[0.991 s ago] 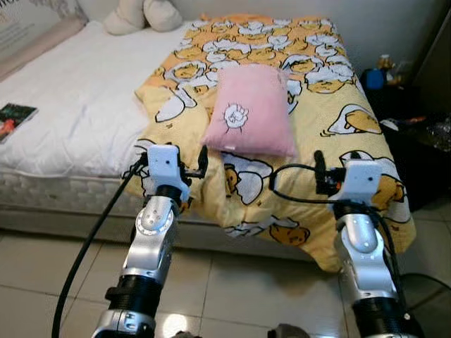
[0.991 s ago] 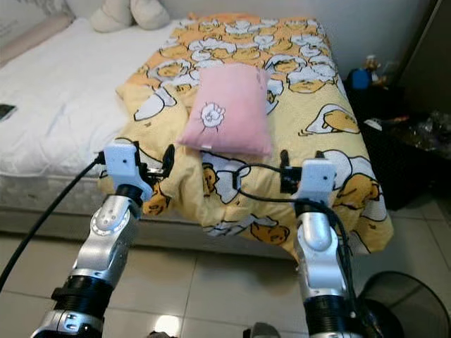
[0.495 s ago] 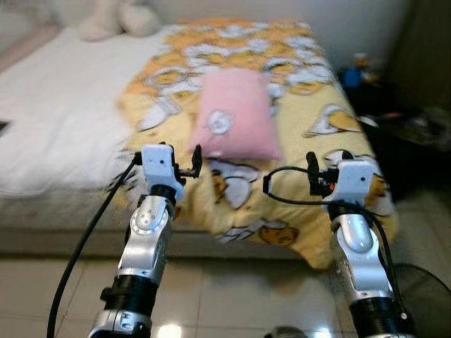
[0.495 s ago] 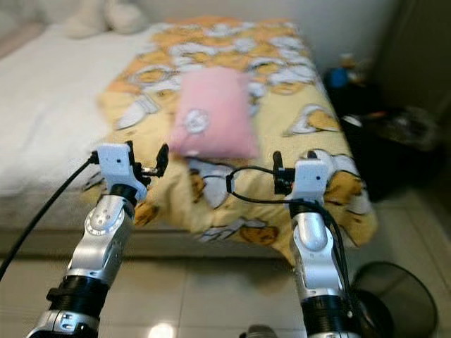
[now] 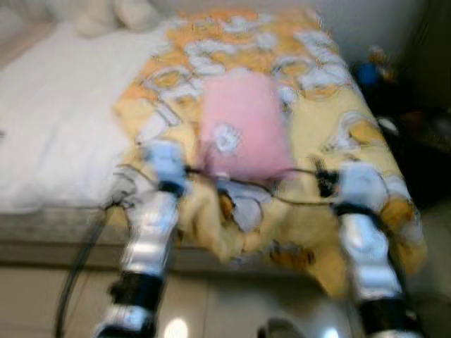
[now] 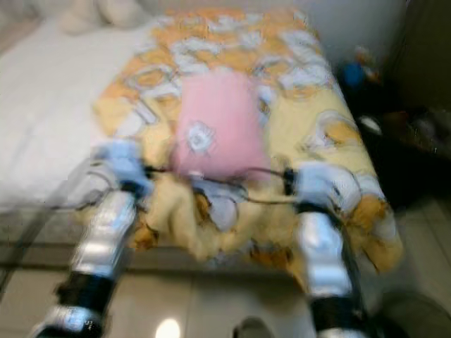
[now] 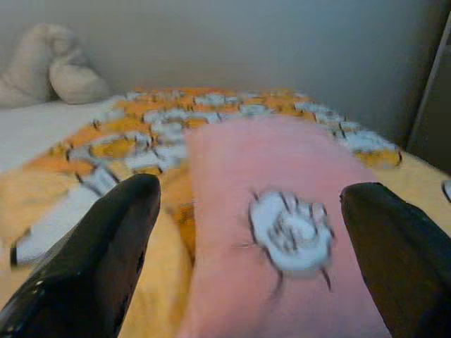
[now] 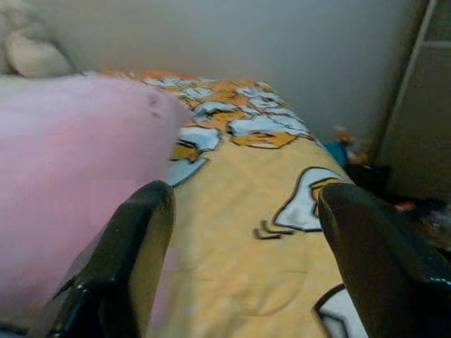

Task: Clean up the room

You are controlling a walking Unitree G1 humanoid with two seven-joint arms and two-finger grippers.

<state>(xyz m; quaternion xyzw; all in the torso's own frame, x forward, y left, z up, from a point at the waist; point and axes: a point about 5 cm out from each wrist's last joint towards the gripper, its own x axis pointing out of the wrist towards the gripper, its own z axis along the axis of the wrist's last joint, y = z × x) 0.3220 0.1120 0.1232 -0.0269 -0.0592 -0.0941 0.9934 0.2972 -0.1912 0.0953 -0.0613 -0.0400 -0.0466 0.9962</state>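
A pink pillow (image 5: 243, 123) with a small white cartoon patch lies on a yellow cartoon-print blanket (image 5: 331, 120) that drapes over the bed's near edge. The head views are blurred by motion. My left gripper (image 7: 250, 190) is open, its black fingers (image 7: 106, 260) spread wide, and the pillow (image 7: 282, 232) sits straight ahead between them. My right gripper (image 8: 244, 193) is open too, over the blanket (image 8: 261, 260), with the pillow's side (image 8: 70, 183) by one finger. Both arms (image 5: 151, 232) are raised at the bed's near edge, just short of the pillow.
Bare white mattress (image 5: 49, 120) spreads to the left, with pale plush toys (image 5: 116, 14) at the head of the bed. Dark furniture with clutter and a blue object (image 5: 366, 70) stands to the right. Tiled floor (image 5: 232, 310) lies below, and a black cable (image 5: 81, 274) trails from my left arm.
The whole picture has shifted and blurred, so the camera is moving. Bed and pillow look closer, and both grippers now sit nearer the pillow's near edge. Both stay open.
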